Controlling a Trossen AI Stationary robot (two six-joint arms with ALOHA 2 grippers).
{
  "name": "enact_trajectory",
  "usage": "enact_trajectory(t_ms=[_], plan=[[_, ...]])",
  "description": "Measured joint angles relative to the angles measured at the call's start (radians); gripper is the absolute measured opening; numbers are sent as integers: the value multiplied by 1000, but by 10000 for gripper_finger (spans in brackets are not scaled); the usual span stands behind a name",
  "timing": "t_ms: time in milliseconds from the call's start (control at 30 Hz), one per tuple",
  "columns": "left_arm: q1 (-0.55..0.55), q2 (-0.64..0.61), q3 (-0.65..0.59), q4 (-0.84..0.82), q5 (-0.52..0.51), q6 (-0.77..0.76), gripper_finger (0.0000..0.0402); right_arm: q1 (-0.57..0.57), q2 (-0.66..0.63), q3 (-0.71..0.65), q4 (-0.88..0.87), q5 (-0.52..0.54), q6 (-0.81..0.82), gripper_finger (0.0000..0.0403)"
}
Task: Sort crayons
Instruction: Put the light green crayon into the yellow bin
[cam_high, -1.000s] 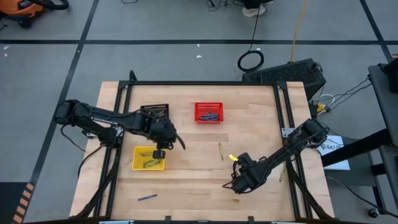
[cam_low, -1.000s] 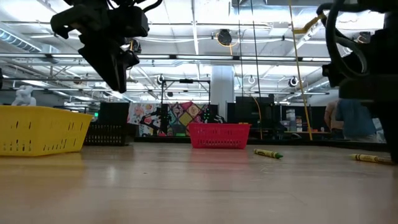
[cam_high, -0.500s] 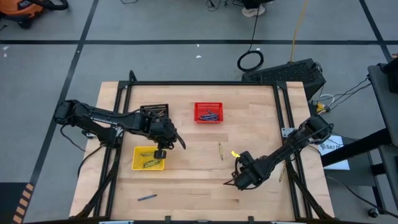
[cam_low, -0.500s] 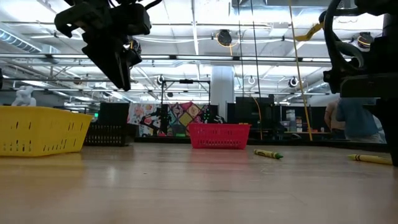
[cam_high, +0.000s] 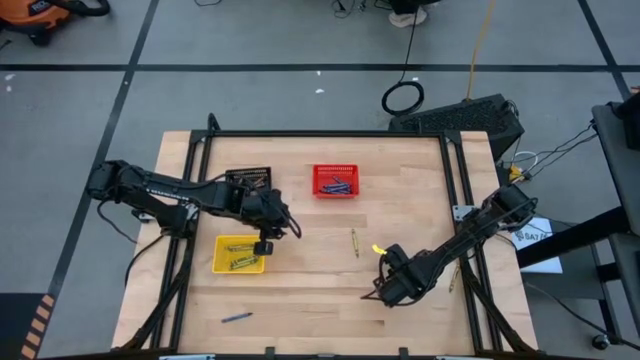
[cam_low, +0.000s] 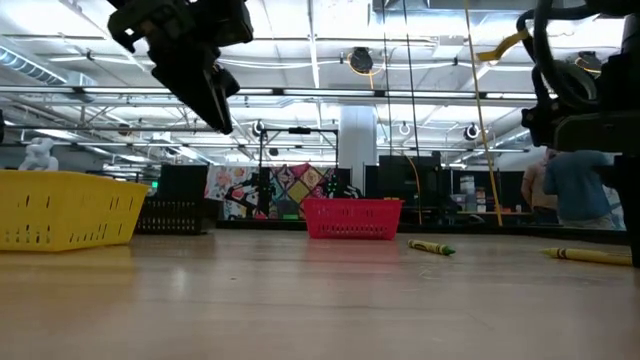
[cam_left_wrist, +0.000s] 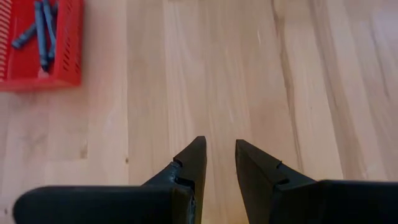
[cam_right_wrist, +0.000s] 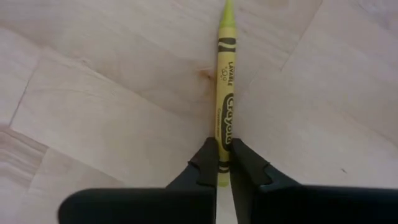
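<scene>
A yellow-green crayon (cam_right_wrist: 224, 81) lies flat on the wooden table, with my right gripper (cam_right_wrist: 223, 144) shut on it near the table's front right (cam_high: 383, 293). My left gripper (cam_left_wrist: 219, 143) hangs open over bare wood beside the right rim of the yellow basket (cam_high: 238, 254), which holds yellow-green crayons; it has nothing between its fingers. The red basket (cam_high: 335, 180) at the back holds blue crayons (cam_left_wrist: 42, 31). Loose on the table lie another yellow-green crayon (cam_high: 354, 242) and a blue crayon (cam_high: 237, 317). My right gripper pinches the yellow-green crayon between its two fingers, on its two long sides near the blunt end (cam_right_wrist: 222, 138). The fingers come from above, pointing down, and lie across the crayon. The crayon lies flat on the table, its pointed tip (cam_right_wrist: 227, 7) away from the fingers.
A black basket (cam_high: 248, 177) stands at the back left, behind the left arm. A dark frame (cam_high: 325, 134) runs along the table's far, left and right edges. Bare wood lies between the baskets and the right gripper. A person (cam_low: 575, 195) stands in the room beyond.
My right gripper has sunk a little toward the table and shut on the yellow-green crayon, which stays lying on the wood. My left gripper has tipped its fingers up somewhat while staying over the same spot, still open.
</scene>
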Motion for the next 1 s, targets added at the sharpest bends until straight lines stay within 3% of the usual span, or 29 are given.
enact_trajectory(t_ms=[200, 567, 700, 833, 1000], plan=[[0, 0, 0, 52, -4, 0, 84, 11, -98, -4, 13, 96, -17, 1], [0, 5, 0, 133, -4, -1, 84, 39, -288, -5, 27, 408, -102, 0], [-4, 18, 0, 226, 27, -1, 84, 40, -325, -4, 135, 544, -251, 0], [-14, 59, -2, 345, 49, -1, 84, 37, -351, -3, 332, 676, -497, 0], [-19, 131, -2, 471, 52, -1, 84, 21, -362, -1, 602, 725, -827, 0]])
